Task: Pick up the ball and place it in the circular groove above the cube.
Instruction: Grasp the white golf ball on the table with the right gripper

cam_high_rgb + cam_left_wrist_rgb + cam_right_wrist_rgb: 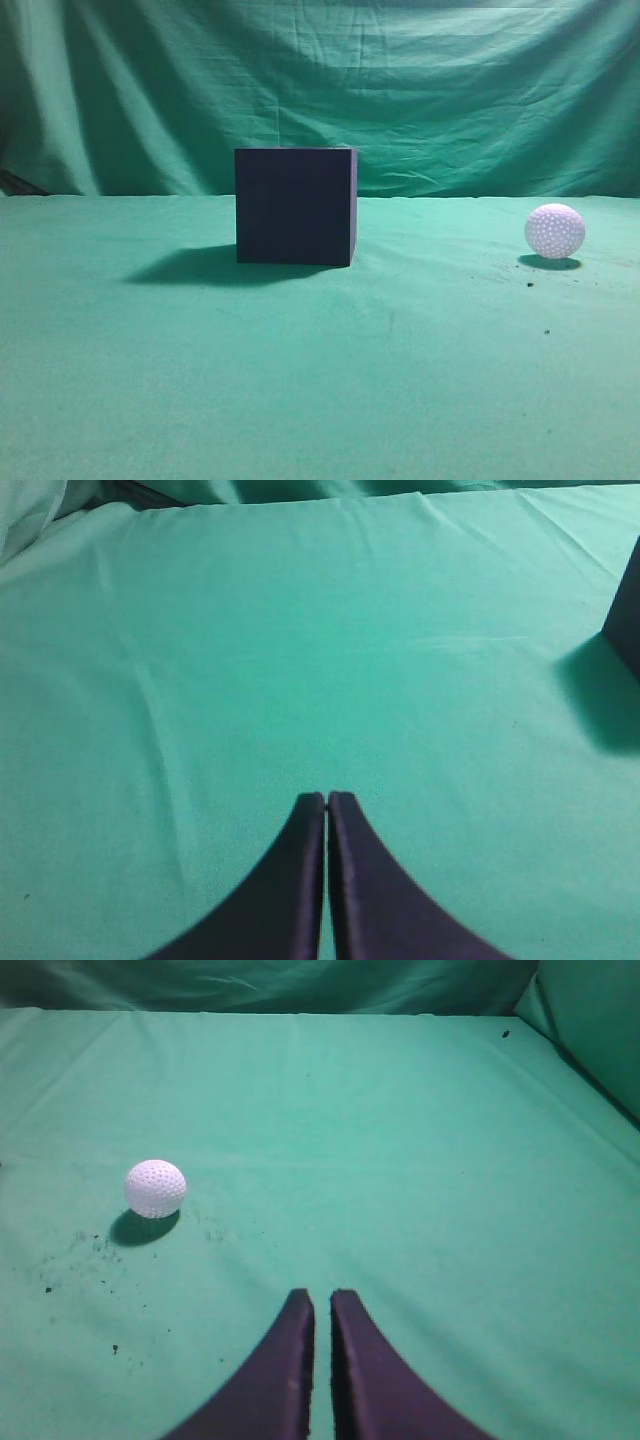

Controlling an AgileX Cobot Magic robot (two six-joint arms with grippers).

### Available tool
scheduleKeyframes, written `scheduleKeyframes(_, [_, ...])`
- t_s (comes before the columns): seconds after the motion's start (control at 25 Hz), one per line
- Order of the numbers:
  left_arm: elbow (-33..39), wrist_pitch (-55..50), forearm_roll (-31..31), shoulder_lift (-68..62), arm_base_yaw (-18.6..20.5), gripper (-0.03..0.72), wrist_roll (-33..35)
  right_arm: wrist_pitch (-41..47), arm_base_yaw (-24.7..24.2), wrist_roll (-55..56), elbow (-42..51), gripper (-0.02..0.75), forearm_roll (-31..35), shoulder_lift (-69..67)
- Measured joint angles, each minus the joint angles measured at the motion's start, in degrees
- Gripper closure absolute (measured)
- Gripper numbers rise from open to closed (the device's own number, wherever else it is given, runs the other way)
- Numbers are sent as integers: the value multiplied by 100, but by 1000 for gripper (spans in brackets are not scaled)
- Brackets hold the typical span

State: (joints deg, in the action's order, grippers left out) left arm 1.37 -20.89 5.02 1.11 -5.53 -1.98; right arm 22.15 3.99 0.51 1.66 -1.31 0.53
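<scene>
Nothing is done yet: going left to right, the left gripper (327, 798) waits pressed closed over bare cloth, the cube (295, 206) stands mid-table with nothing seen on top, the ball (555, 231) sits well right of it, and the right gripper (321, 1298) hangs closed, empty. No writing shows anywhere.

Dark navy-black cube (295, 206), matte, sharp-edged, upright and flat on the green cloth at scene centre, shadow cast to its left, white dimpled ball (555, 231) at rest on the cloth well apart to the right, about half the cube's height
</scene>
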Motion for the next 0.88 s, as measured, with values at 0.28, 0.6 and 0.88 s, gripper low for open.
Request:
scheduleKeyframes(0.28, [0, 0, 0, 0, 0, 688, 0, 0, 0, 0, 0, 738, 0, 0])
scheduleKeyframes(0.6, [0, 0, 0, 0, 0, 688, 0, 0, 0, 0, 0, 738, 0, 0])
scheduleKeyframes(0.88, [0, 0, 0, 0, 0, 688, 0, -320, 0, 16, 0, 738, 102, 0])
